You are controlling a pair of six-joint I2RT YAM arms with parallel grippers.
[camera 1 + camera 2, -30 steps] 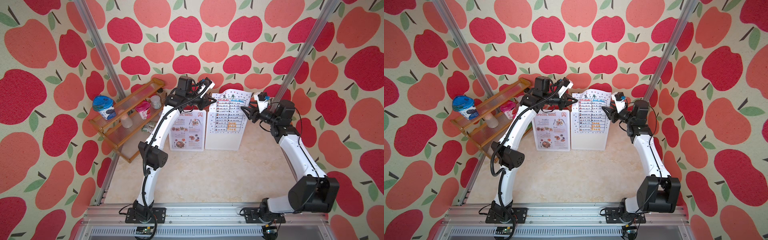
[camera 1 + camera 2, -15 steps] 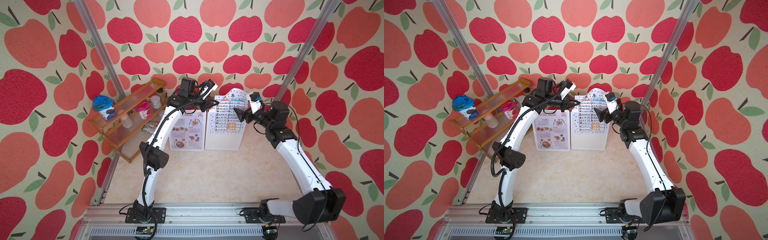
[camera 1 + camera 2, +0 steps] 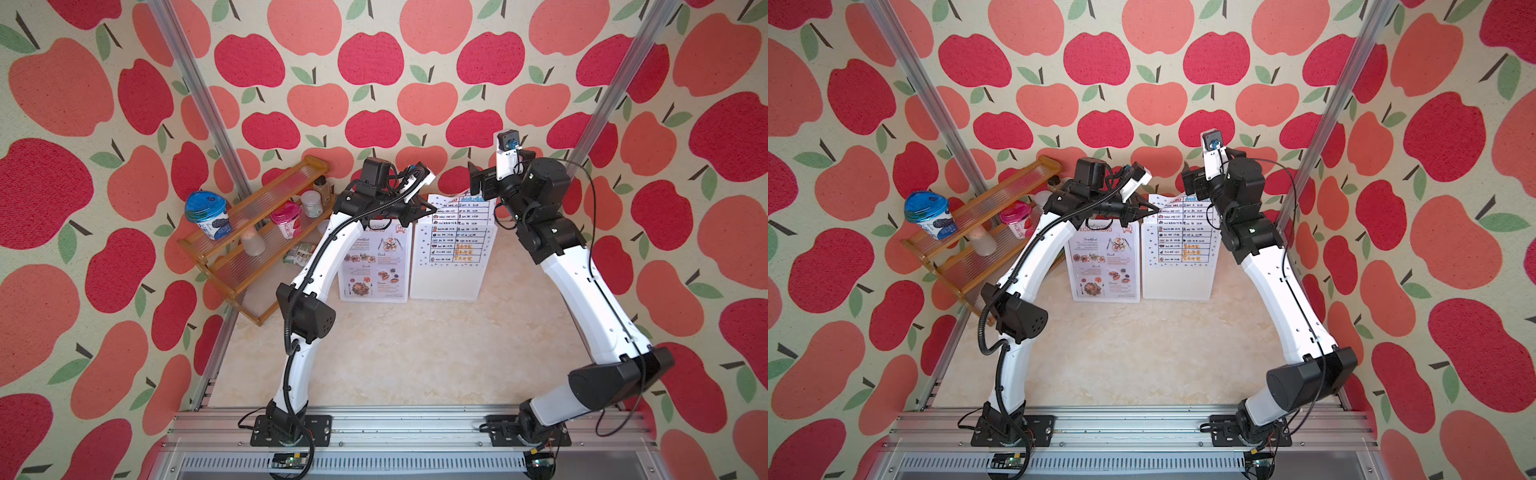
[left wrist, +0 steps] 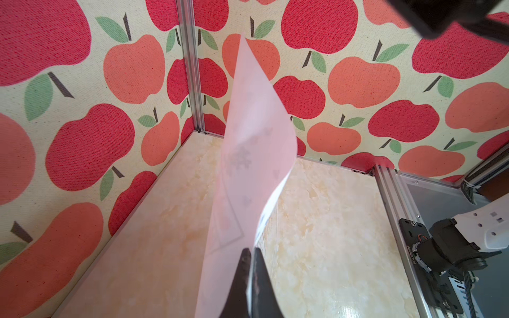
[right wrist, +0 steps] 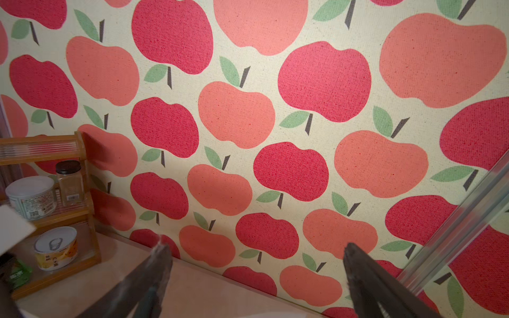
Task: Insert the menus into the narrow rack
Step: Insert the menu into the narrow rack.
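Shelf (image 3: 286,183): far left against the wall, carrying cups and jars.
Photo menu (image 3: 376,268): stands in the left slot of the rack (image 3: 446,286) and looks seated.
Left pincer (image 3: 426,208): clamped on the table menu (image 3: 457,239) near its top left corner; the wrist view shows paper running up from the closed tips (image 4: 249,250).
Table menu: in the right slot, top part sticking out and curling; it seems only partly down.
Handling: thin, light, floppy paper, likely to buckle if pushed from high up. Pinch the top edge close to the slot mouth and feed it straight down.
Right pincer (image 5: 256,247): spread wide, empty, raised just above the sheet's top right corner.
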